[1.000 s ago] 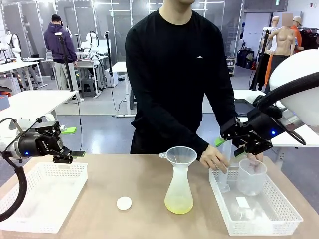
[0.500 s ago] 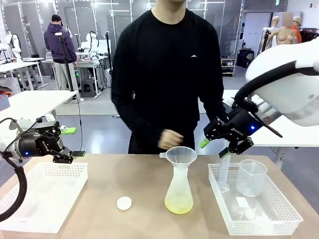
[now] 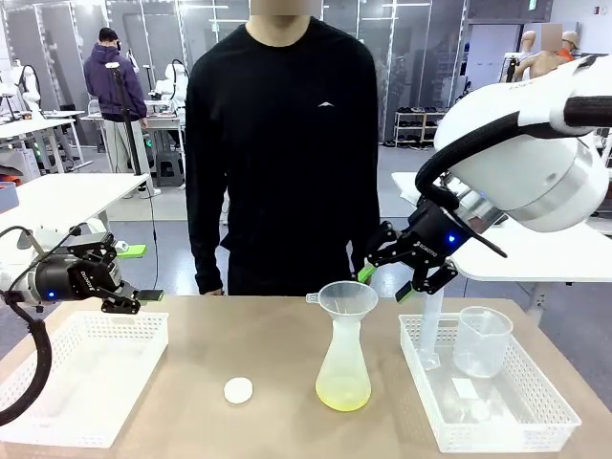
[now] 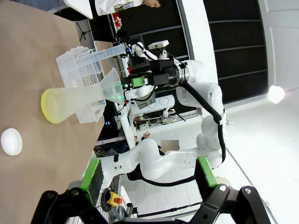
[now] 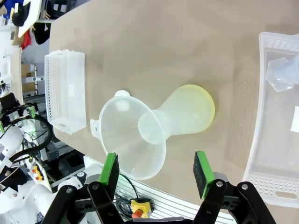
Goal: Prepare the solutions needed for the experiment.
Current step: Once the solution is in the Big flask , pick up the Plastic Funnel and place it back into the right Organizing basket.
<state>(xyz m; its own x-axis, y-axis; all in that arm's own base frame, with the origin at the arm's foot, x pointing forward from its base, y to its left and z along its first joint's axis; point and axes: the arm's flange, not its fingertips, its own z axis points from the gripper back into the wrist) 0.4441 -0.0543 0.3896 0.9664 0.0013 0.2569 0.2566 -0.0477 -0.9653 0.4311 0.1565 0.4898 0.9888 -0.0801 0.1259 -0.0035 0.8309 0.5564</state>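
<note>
The solutions (image 3: 342, 393) are a shallow pale yellow-green layer in the bottom of a translucent conical flask (image 3: 342, 368) at the table's middle, with a clear funnel (image 3: 346, 298) in its neck. My right gripper (image 3: 387, 281) hangs open and empty just right of the funnel's rim. In the right wrist view the funnel (image 5: 133, 142) and flask (image 5: 187, 114) lie below the open right gripper (image 5: 156, 170). My left gripper (image 3: 142, 273) stands open over the left basket, holding nothing. The left wrist view shows the flask (image 4: 74, 100), sideways, beyond the left gripper (image 4: 147, 179).
A white round cap (image 3: 238, 389) lies left of the flask. An empty white basket (image 3: 57, 421) sits at the left. The right basket (image 3: 550, 421) holds a clear beaker (image 3: 481, 339) and a tall measuring cylinder (image 3: 430, 330). A person stands at the far edge, hands down.
My right gripper has swung left from the measuring cylinder in the right basket to the funnel. The person has pulled both hands away from the basket and stepped left. The left arm stayed still.
</note>
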